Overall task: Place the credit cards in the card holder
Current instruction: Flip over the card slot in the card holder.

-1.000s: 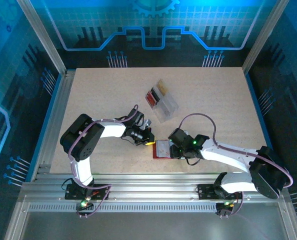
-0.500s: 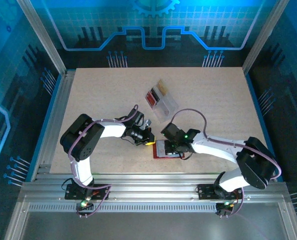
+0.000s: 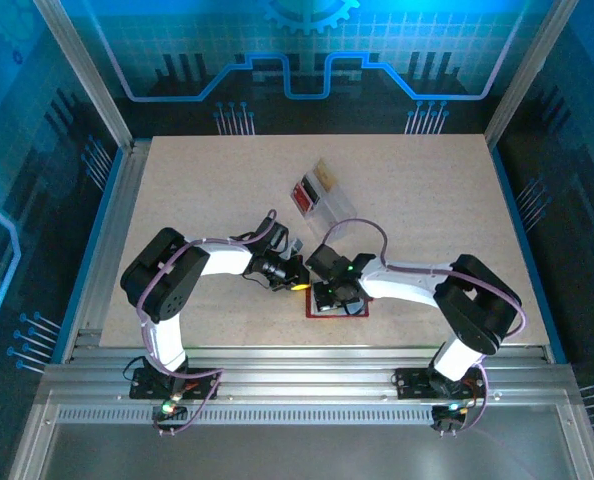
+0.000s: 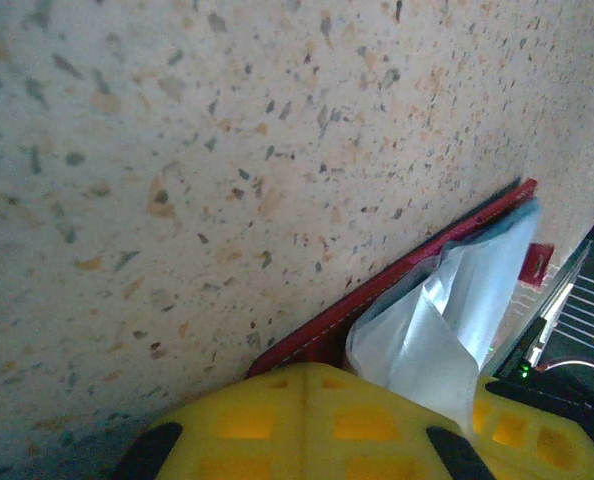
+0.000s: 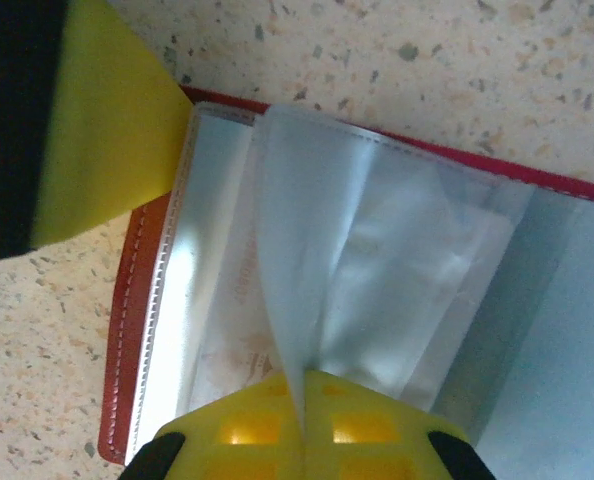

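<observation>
Now the card holder (opened flat) lies lengthwise left-to-right.

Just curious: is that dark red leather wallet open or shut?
Open: wallet lies flat, clear plastic sleeves exposed, one pinched by right fingers.

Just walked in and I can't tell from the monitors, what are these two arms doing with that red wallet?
They are working on the card holder, which lies open on the table. The right gripper is shut on one clear sleeve inside it, lifting it up. The left gripper, also shut, sits at the holder's edge, apparently steadying it. The clear plastic box stands farther back.
</observation>
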Controlling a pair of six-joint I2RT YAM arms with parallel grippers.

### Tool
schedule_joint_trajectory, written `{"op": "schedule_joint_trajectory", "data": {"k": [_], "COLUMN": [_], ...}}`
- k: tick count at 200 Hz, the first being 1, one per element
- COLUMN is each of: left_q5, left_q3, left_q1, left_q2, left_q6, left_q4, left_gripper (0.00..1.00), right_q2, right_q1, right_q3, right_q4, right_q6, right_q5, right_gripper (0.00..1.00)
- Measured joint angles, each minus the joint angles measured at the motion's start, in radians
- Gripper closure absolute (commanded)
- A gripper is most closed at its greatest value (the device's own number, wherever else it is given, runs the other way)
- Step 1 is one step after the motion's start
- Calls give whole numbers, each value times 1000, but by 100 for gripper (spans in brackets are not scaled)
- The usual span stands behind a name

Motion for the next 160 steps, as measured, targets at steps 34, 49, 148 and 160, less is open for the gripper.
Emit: {"op": "schedule_joint_trajectory", "data": {"k": [34,49,148,160], "left_q5": [0,0,-31,-36], "left_q3": [0,0,-25,-40], "left_q1": [0,0,-6,5], "left_q2": [0,0,-34,-50], "left_q6": [-6,-6,-7,-7], "left_q4": [2,2,10,9], "left_gripper": [97,97,86,84], "right_q2": [25,32,69,71], "right_q1": [1,0,-13,-15], "right_q3": [25,32,63,61], "right_q4": [-22,-28,35,59], "right_q6": [-7,-7,-27,-27], "right_q5": [-5,-11,-129,-152], "right_gripper": [100,93,48,44]}}
